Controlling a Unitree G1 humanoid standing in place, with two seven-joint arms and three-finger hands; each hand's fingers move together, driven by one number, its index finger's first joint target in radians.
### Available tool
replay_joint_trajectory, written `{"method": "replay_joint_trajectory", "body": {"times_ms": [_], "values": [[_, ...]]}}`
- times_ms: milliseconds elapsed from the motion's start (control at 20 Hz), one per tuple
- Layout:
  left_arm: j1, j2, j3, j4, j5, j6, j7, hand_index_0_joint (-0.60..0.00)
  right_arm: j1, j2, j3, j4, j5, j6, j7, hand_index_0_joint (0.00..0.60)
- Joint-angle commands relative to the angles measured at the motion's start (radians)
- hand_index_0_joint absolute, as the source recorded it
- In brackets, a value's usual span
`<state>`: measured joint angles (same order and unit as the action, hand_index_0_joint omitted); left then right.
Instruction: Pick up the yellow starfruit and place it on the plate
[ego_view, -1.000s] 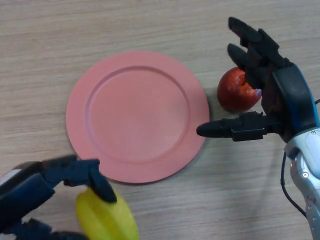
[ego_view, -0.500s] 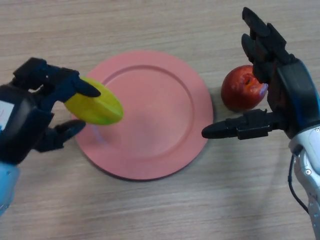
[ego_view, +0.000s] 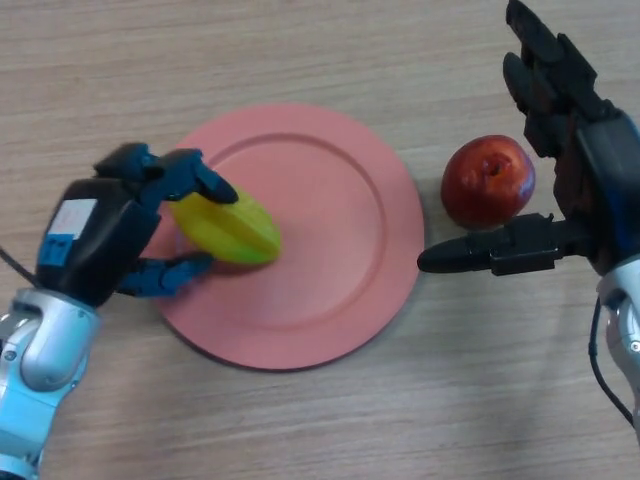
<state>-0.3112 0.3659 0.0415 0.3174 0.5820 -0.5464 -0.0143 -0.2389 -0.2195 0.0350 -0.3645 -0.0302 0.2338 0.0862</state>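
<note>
The yellow starfruit is over the left part of the pink plate, held in my left hand, whose fingers and thumb are curled round its left end. I cannot tell whether the fruit touches the plate. My right hand is open at the right, fingers straight, thumb pointing left toward the plate's rim, holding nothing.
A red apple lies on the wooden table just right of the plate, between the fingers and thumb of my right hand.
My left hand has carried the starfruit from the table's near left edge up and right onto the plate's left part. My right hand has drifted slightly right and away.
</note>
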Motion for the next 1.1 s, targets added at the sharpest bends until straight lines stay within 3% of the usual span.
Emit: {"method": "replay_joint_trajectory", "body": {"times_ms": [50,200,250,400,450,500,750,1000,1100], "values": [[-0.054,0.021,0.055,-0.053,-0.106,-0.043,0.035,-0.6,-0.03,-0.025,-0.066,-0.077,0.024,-0.105,0.0,0.0],[-0.06,0.002,0.057,-0.082,-0.237,0.032,0.007,-0.6,-0.031,-0.027,-0.065,-0.064,0.017,-0.113,0.002,0.0],[-0.059,0.0,0.054,-0.089,-0.244,0.051,-0.002,-0.55,-0.032,-0.027,-0.064,-0.063,0.015,-0.111,0.001,0.0],[-0.046,-0.002,0.046,-0.11,-0.199,0.111,-0.008,-0.15,-0.037,-0.026,-0.063,-0.061,0.015,-0.101,0.004,0.0],[-0.035,-0.002,0.05,-0.14,-0.182,0.147,-0.011,-0.049,-0.038,-0.025,-0.063,-0.062,0.015,-0.098,0.005,0.0],[-0.025,-0.004,0.056,-0.179,-0.178,0.189,-0.013,0.0,-0.041,-0.025,-0.063,-0.064,0.014,-0.095,0.005,0.0],[0.031,-0.017,0.062,-0.318,-0.176,0.25,0.009,0.0,-0.019,-0.028,-0.072,-0.102,0.025,-0.087,0.008,0.0],[0.09,-0.034,0.088,-0.536,-0.301,0.371,-0.04,0.0,-0.008,-0.033,-0.079,-0.122,0.036,-0.082,0.004,0.0],[0.111,-0.039,0.102,-0.62,-0.371,0.426,-0.101,0.0,-0.01,-0.034,-0.082,-0.112,0.029,-0.085,0.002,0.0]]}}
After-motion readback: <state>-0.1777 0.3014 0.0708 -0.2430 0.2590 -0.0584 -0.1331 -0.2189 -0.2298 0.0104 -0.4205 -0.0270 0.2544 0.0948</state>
